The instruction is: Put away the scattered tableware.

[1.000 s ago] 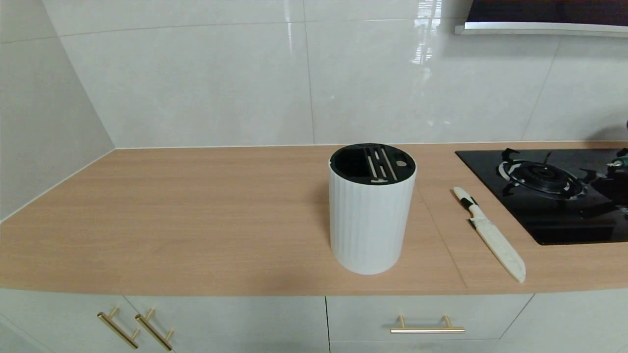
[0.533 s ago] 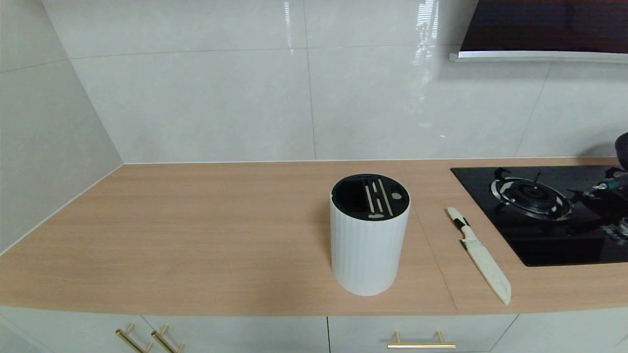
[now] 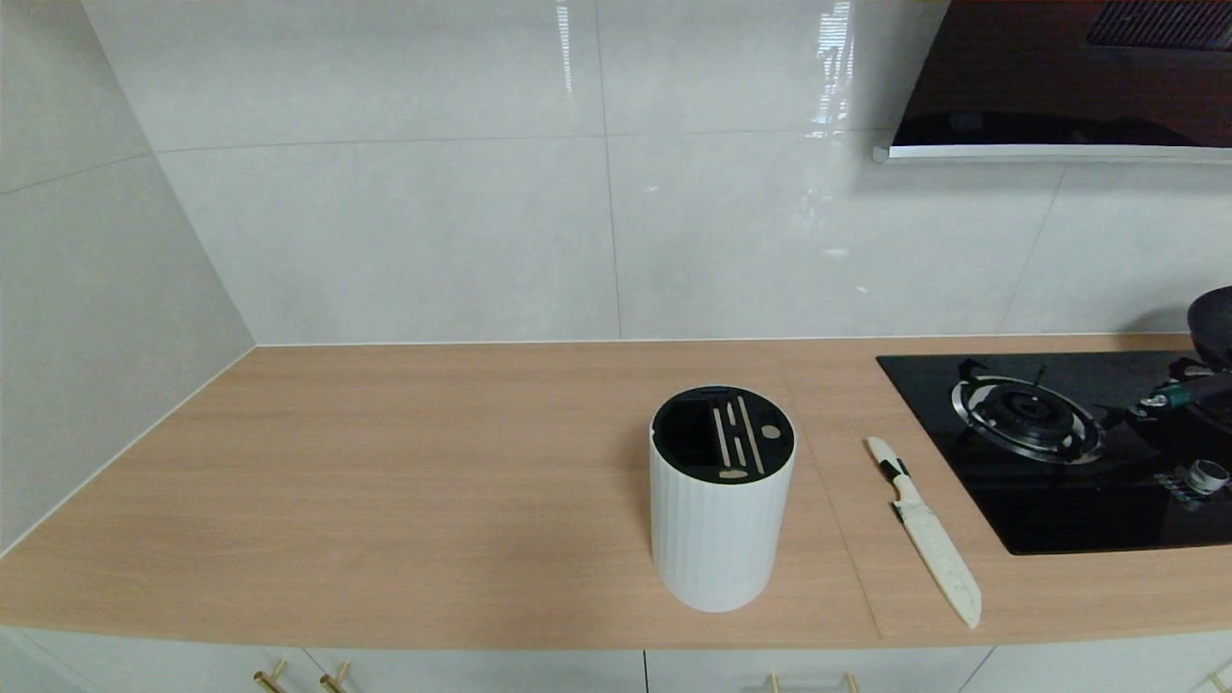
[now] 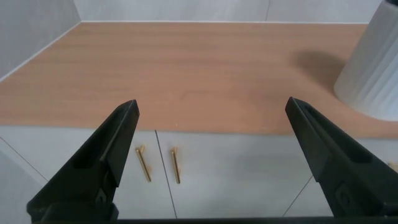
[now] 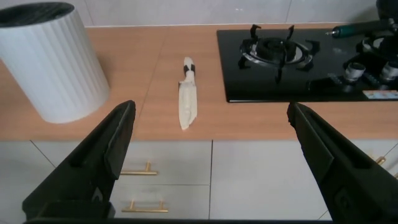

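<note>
One knife (image 3: 922, 530) lies loose on the countertop (image 3: 433, 481) beside the white knife holder (image 3: 722, 520), whose slots look empty; the left gripper (image 4: 210, 107) and right gripper (image 5: 210, 111) both gape apart, holding nothing.

I can read no text, number or sign from here. The one candidate is a small pale label strip (image 5: 380, 94) near the front edge of the black hob (image 5: 261, 84), by its knobs, and its print is too small for me to make out. The white knife block (image 3: 717, 539) and the knife (image 3: 926, 532) on the counter (image 3: 433, 481) show me no lettering.
</note>
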`<state>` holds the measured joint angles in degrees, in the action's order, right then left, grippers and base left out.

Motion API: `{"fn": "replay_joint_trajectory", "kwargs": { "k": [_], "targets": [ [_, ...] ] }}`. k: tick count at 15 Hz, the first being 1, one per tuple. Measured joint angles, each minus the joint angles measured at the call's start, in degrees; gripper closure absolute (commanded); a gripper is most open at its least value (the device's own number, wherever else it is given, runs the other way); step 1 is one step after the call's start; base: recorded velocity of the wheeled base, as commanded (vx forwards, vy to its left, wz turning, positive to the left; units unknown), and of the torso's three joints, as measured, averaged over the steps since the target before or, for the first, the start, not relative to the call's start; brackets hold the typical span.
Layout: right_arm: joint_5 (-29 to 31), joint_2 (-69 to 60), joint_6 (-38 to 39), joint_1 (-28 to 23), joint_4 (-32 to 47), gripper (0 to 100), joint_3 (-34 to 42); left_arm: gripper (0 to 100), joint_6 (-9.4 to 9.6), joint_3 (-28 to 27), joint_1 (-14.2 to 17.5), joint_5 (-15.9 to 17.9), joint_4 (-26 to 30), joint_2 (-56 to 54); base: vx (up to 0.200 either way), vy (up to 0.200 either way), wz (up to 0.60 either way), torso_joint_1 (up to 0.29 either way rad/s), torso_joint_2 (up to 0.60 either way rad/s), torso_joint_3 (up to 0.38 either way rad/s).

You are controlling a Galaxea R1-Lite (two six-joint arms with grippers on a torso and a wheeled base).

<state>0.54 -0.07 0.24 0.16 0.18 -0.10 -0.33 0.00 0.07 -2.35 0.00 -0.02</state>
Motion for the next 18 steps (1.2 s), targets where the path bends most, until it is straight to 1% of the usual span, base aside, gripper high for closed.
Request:
{"fn": "replay_joint_trajectory", "kwargs": {
  "k": [3, 12, 15, 18],
  "targets": [
    [0.00, 0.00, 0.07, 0.00, 0.00, 0, 0.00, 0, 0.00, -0.05, 0.00, 0.01, 0.00, 0.00, 0.000, 0.000, 0.00, 0.123, -0.25, -0.126],
    [-0.54, 0.12, -0.29, 0.00, 0.24, 0, -0.56, 0, 0.01, 0.00, 0.00, -0.05, 0.00, 0.00, 0.000, 0.000, 0.00, 0.000, 0.00, 0.000],
    [-5.27, 3.77, 1.96, 1.11, 0.63, 0, -7.81, 0, 0.01, 0.00, -0.05, 0.00, 0.00, 0.00, 0.000, 0.000, 0.00, 0.000, 0.00, 0.000],
    [-8.17, 16.55, 2.77, 2.73, 0.44, 0, -12.25, 0, 0.01, 0.00, 0.00, 0.00, 0.00, 0.00, 0.000, 0.000, 0.00, 0.000, 0.00, 0.000]
  ]
}}
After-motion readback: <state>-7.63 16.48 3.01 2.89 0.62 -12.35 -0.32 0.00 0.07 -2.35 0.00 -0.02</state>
